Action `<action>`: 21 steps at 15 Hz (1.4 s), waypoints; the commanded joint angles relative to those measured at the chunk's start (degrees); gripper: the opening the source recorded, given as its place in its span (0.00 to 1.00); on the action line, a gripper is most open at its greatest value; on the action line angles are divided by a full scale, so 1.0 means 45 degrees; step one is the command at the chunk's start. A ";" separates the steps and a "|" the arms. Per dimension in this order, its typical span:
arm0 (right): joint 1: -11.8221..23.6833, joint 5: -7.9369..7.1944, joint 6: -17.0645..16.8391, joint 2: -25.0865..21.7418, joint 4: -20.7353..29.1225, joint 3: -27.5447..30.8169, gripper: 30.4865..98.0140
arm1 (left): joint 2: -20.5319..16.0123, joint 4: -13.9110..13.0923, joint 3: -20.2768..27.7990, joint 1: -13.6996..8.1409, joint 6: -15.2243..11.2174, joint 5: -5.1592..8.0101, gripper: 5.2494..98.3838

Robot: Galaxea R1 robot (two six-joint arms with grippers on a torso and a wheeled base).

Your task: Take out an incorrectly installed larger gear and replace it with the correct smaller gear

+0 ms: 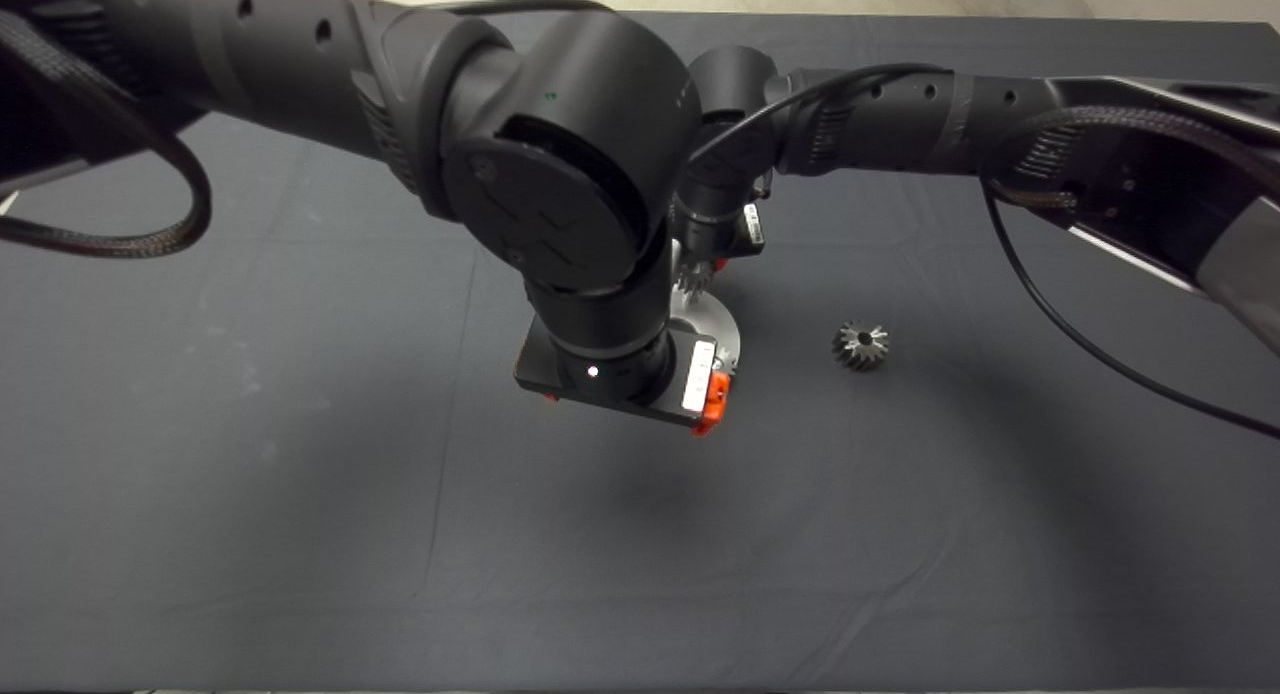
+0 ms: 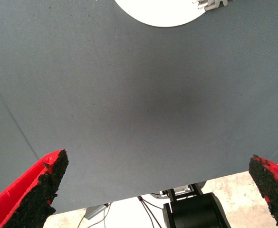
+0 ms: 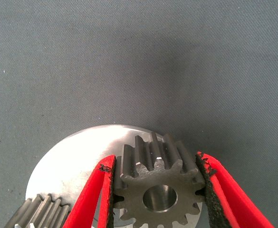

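Observation:
The larger gear [image 1: 861, 345], dark and cone-shaped, lies on the mat to the right of a round silver plate [image 1: 722, 336]. My right gripper [image 3: 155, 164] is shut on the smaller gear [image 3: 160, 190], gripping its toothed sides and holding it just above the plate [image 3: 77, 164]. In the head view this gear [image 1: 695, 274] shows under the right wrist, at the plate's far edge. Another small gear [image 3: 41, 211] sits on the plate beside it. My left gripper [image 2: 158, 171] hangs open over bare mat at the plate's near side, with nothing between its fingers.
The left arm's big elbow joint [image 1: 560, 164] hides much of the plate from above. Plain dark mat [image 1: 300, 494] spreads on all sides. The left wrist view shows the plate's edge [image 2: 162, 12] and the mat's edge with pale floor beyond [image 2: 129, 216].

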 commanded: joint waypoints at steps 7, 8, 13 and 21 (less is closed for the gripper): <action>0.0442 -0.1089 0.0499 -0.0837 0.0177 0.1154 0.09 | 0.0176 0.0008 0.0024 -0.0168 0.0041 0.0761 0.99; 0.0442 -0.1089 0.0443 -0.0891 0.0137 0.1134 0.09 | 0.0176 0.0008 0.0023 -0.0168 0.0041 0.0761 0.99; 0.0403 -0.1070 0.0304 -0.0618 0.0117 0.1076 0.08 | 0.0215 0.0008 -0.0101 -0.0168 0.0041 0.0761 0.99; 0.0442 -0.1030 0.0388 -0.0344 0.0176 0.0456 0.08 | 0.0352 0.0008 -0.0284 -0.0168 0.0041 0.0780 0.99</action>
